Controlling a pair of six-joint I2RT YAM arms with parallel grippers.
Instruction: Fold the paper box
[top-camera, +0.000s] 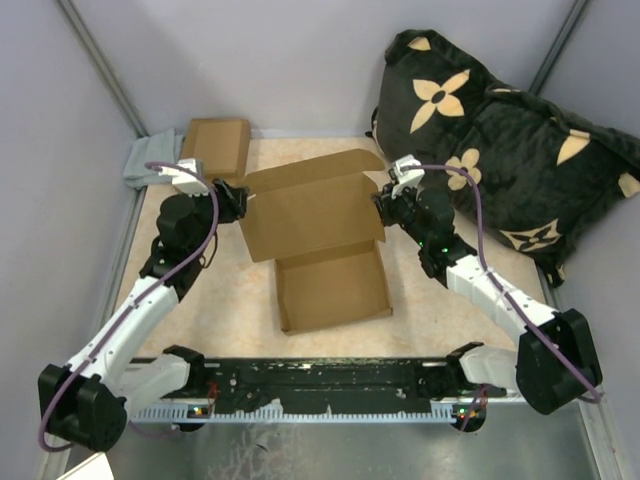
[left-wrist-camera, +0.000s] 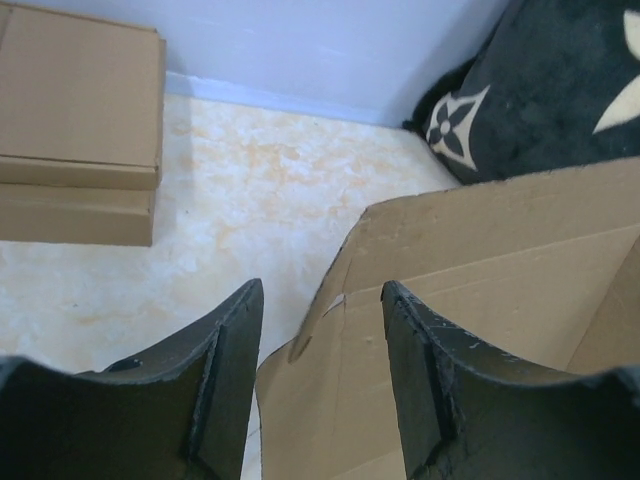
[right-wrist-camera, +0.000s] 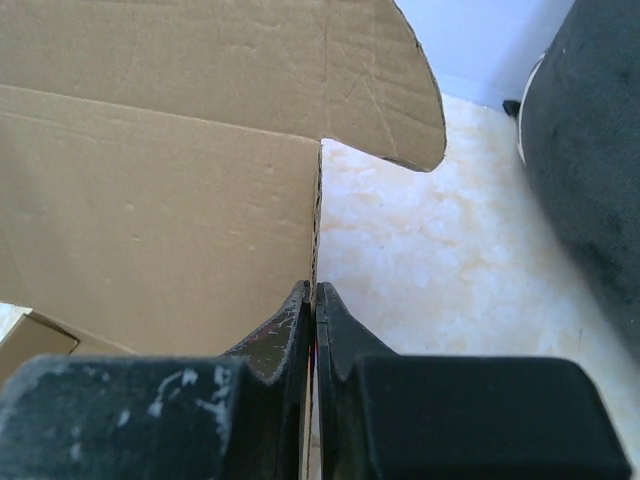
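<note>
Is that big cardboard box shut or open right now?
Open. On the paper box, the lid panel stands raised behind the empty tray, and the right gripper pinches the lid's side edge.

Nothing readable anywhere, no text, labels or numbers. The paper box (top-camera: 315, 215) is plain cardboard, and the dark cushion (top-camera: 500, 150) in the upper right of the frame only has tan flower shapes.
</note>
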